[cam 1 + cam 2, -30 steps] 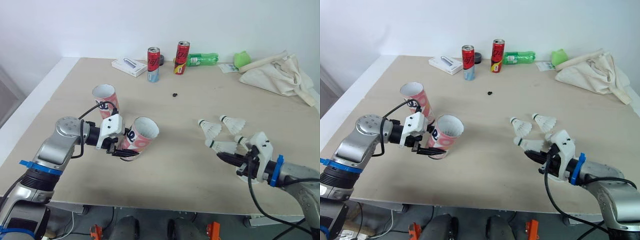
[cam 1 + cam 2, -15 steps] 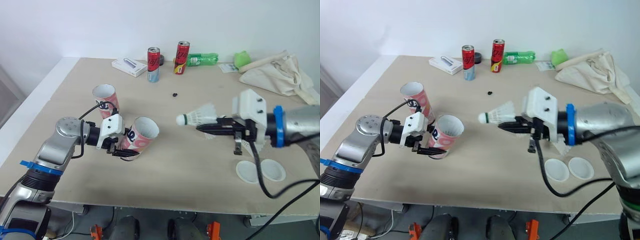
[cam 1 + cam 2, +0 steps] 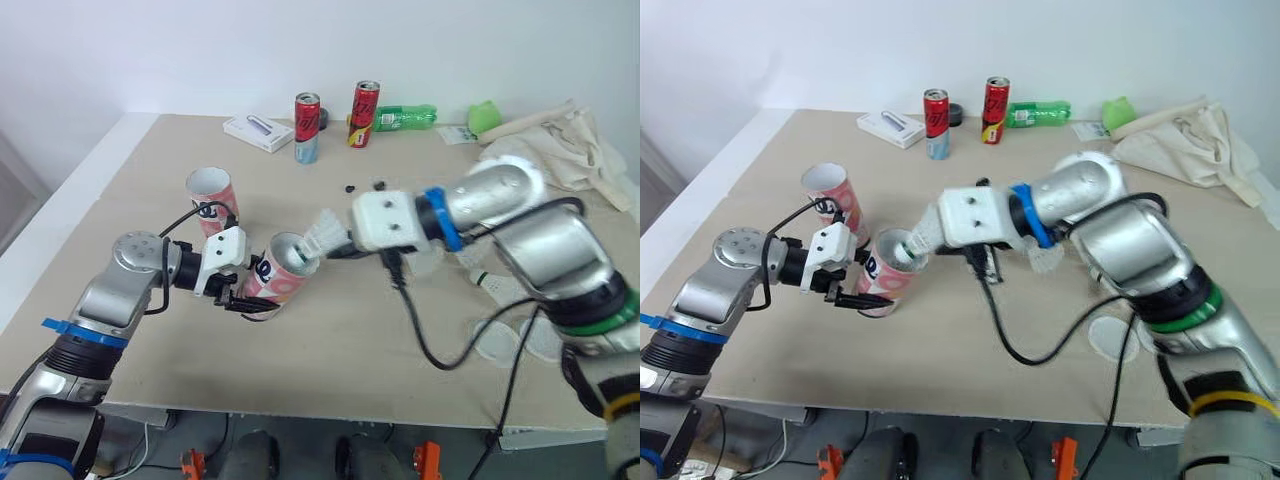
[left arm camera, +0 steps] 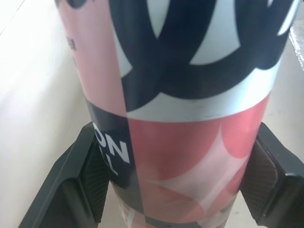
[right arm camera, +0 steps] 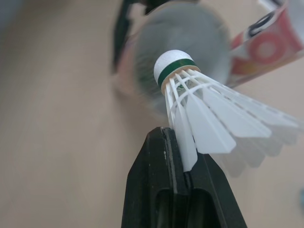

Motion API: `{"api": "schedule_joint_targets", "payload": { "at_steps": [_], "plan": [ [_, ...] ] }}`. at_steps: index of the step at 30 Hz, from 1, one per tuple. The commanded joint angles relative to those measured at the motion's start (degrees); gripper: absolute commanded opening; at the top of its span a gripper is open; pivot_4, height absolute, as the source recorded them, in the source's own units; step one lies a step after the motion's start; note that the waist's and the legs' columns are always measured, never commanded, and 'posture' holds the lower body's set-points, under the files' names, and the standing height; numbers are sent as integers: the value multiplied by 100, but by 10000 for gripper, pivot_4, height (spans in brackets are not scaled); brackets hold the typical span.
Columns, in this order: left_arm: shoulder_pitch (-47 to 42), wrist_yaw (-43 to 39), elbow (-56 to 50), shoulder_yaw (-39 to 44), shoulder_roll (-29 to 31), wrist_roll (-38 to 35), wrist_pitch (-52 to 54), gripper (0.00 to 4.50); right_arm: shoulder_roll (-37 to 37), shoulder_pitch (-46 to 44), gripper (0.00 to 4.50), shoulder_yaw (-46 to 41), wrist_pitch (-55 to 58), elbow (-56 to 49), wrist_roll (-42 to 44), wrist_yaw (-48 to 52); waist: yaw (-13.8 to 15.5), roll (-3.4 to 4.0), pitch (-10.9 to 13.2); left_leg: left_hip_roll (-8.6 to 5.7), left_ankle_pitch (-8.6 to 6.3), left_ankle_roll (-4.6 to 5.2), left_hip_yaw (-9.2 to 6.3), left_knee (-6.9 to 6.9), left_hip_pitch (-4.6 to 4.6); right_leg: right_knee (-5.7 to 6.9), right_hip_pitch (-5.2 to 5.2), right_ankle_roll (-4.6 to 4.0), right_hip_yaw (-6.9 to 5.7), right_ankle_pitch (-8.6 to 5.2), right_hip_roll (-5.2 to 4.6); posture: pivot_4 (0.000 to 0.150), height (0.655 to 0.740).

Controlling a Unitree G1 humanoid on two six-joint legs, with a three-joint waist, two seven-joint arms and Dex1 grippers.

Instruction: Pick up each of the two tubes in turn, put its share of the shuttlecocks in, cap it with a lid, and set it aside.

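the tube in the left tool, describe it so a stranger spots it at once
On the table, look to the robot's left, where two pink-and-white tubes sit close together. The held tube is the nearer one, tilted in the left tool. Unlike the upright tube behind it, it has a shuttlecock at its mouth, held by the right tool.

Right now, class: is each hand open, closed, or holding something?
Left hand: closed on the tube.
Right hand: closed on a shuttlecock, its cork end at the tube's mouth.
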Motion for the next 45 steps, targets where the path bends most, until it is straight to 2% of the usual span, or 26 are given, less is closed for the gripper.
{"api": "schedule_joint_targets", "payload": {
  "at_steps": [1,2,8,11,17,27,30,36,38,45],
  "plan": [
    [19,17,-24,-178,-80,21,44,32363,278,-306,6885,-15,-87,209,-144,119,19,0,0,0,2,-1,-4,0,-1,1,1,-1,-5,0,0,1500,7324],
    [16,16,-27,-182,-82,23,48,32363,319,-316,9490,-28,-60,228,-104,227,23,-1,0,0,2,-2,-5,0,-2,0,1,-1,-6,1,-1,1500,7324],
    [-1,38,-56,-186,-101,20,89,32363,113,-83,38715,-362,91,-27,233,724,23,-1,0,-5,-1,4,0,2,-7,-7,2,6,0,4,-6,1500,7324],
    [-10,47,-78,-197,-111,11,113,32363,-46,48,38715,-682,241,-74,458,791,19,0,0,-5,-2,5,-2,2,-7,-8,3,5,-1,3,-6,1500,7324],
    [-62,8,-19,-198,-127,-5,96,32363,-315,388,38715,-1617,1049,-341,1441,750,20,1,1,-3,-1,3,-4,2,-6,-5,2,3,-1,5,-4,1500,7324],
    [-178,-124,121,-289,-204,36,-73,32363,-361,1160,38715,-2258,1692,-705,1935,-38,28,0,1,-4,-1,3,-2,5,-7,-6,4,5,0,6,-7,1500,7324],
    [-249,-225,176,-349,-237,72,-196,32363,-339,1384,32080,-2399,1950,-794,2112,-300,35,0,1,-5,-1,4,-5,6,-11,-10,6,6,-2,6,-10,1500,7324],
    [-642,-443,343,-454,-488,26,-238,32363,-224,1359,3404,-2137,1928,-784,2157,-350,21,-1,2,-6,-2,5,-1,10,-14,-11,3,12,2,10,-7,1500,7324],
    [-757,-522,381,-489,-551,8,-248,32363,-179,1211,464,-1937,1829,-698,2045,-288,-10,-3,5,-2,-2,5,1,10,-16,-10,-3,11,5,10,-1,1500,7324],
    [-901,-638,540,-566,-640,54,-301,32363,-220,763,464,-1101,1436,-361,1374,-28,-110,-3,6,6,-4,7,3,8,-37,0,-33,3,10,7,10,1500,7324]
  ]
}}
